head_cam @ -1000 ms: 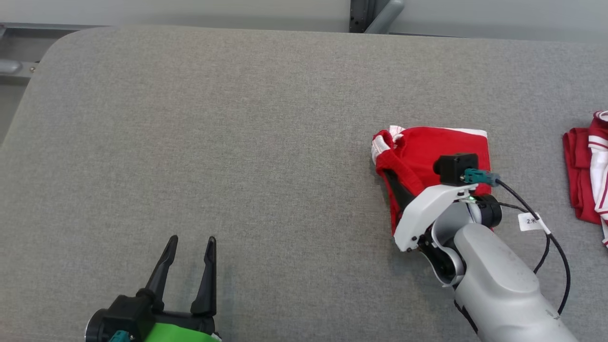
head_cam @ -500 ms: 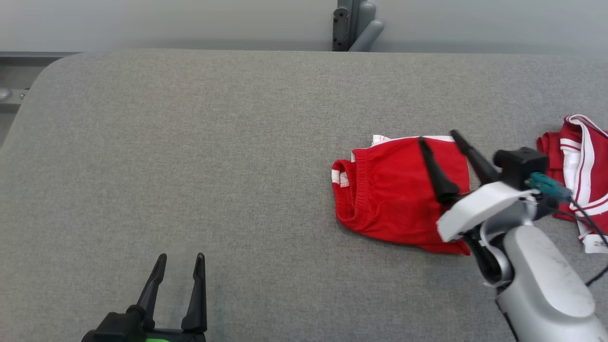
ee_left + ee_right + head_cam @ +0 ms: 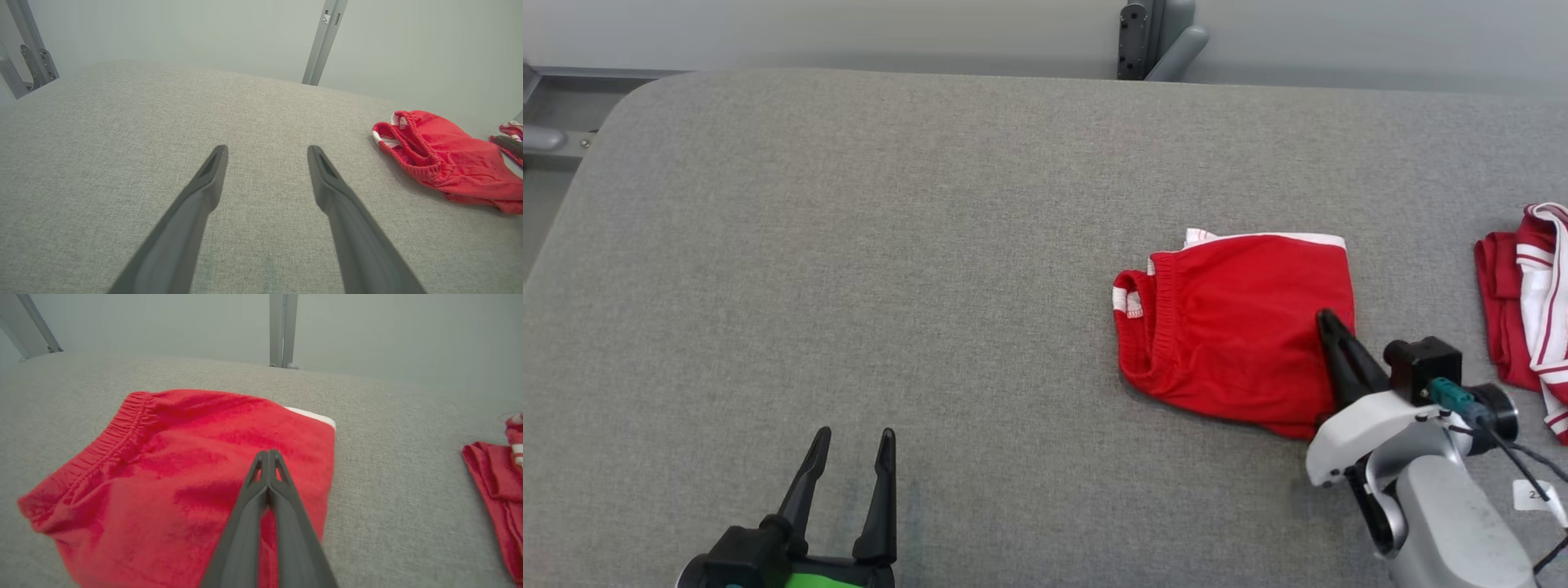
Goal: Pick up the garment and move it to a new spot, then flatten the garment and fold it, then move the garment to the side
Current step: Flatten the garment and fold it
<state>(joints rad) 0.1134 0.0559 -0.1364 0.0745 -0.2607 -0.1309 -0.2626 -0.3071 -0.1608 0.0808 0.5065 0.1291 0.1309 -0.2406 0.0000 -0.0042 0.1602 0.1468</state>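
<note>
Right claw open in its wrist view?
No, the right claw is shut, its fingers pressed together over the red shorts.

The head view looks steeply down on the grey surface [image 3: 849,204]. Both wrist views look low across it, sharing the red garment [image 3: 1241,327]; the right sits closest.

The garment [image 3: 1241,335] is bright red with a white edge band. The table [image 3: 849,245] is speckled grey weave. The striped cloth [image 3: 1531,302] is red and white. My right gripper [image 3: 267,454] is dark grey.
</note>
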